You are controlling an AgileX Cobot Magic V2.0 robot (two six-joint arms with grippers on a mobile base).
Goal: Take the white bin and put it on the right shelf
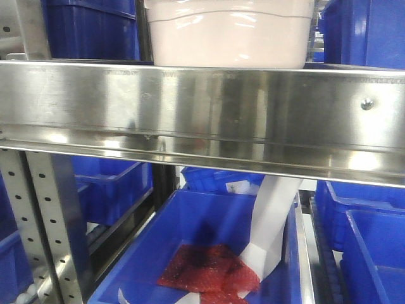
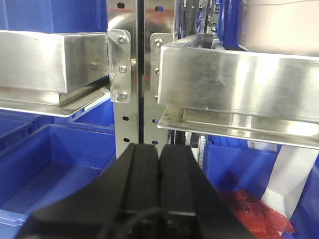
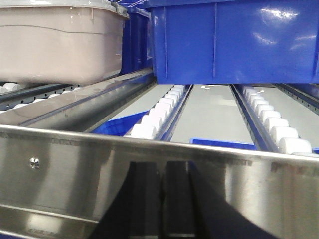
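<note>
The white bin (image 1: 231, 35) stands on the roller tier of the right shelf (image 1: 202, 111), just behind its shiny front rail, with blue bins on both sides. In the left wrist view the bin (image 2: 279, 25) shows at the top right above that shelf's rail (image 2: 239, 84). My left gripper (image 2: 159, 149) is shut and empty, below and left of the bin, facing the perforated upright (image 2: 124, 84). In the right wrist view the bin (image 3: 55, 45) sits upper left on the rollers. My right gripper (image 3: 162, 167) is shut and empty, close in front of the shelf rail (image 3: 75, 174).
A large blue bin (image 3: 234, 40) sits on the rollers right of the white one. Below the shelf an open blue bin (image 1: 190, 221) holds red mesh (image 1: 209, 272) and a white paper strip (image 1: 272, 221). A second steel rail (image 2: 50, 64) lies left of the upright.
</note>
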